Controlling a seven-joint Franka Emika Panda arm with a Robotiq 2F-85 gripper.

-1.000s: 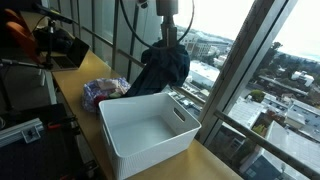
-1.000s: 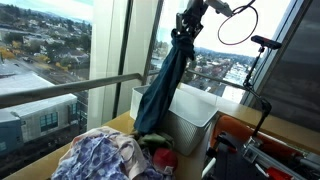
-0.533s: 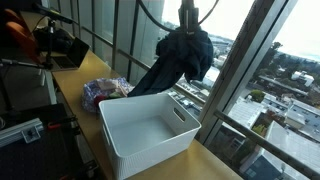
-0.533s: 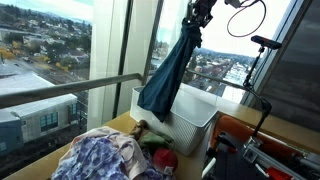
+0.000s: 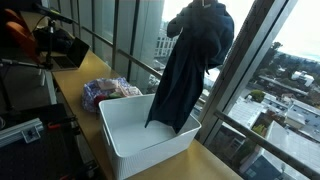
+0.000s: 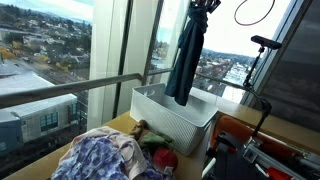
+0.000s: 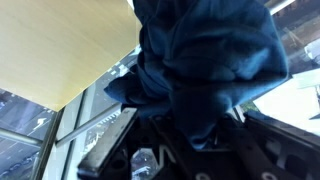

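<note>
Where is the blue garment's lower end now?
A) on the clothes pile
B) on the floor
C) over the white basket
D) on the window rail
C: the garment hangs with its lower end over the basket, apart from the pile.

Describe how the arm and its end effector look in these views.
Little of the arm itself shows. In an exterior view the end effector is a black, blocky unit at the top edge of the picture, and a thin cable curves in a loop beside it. In the wrist view its fingers are black and angular, one with a paler grey side. No markings can be read.
</note>
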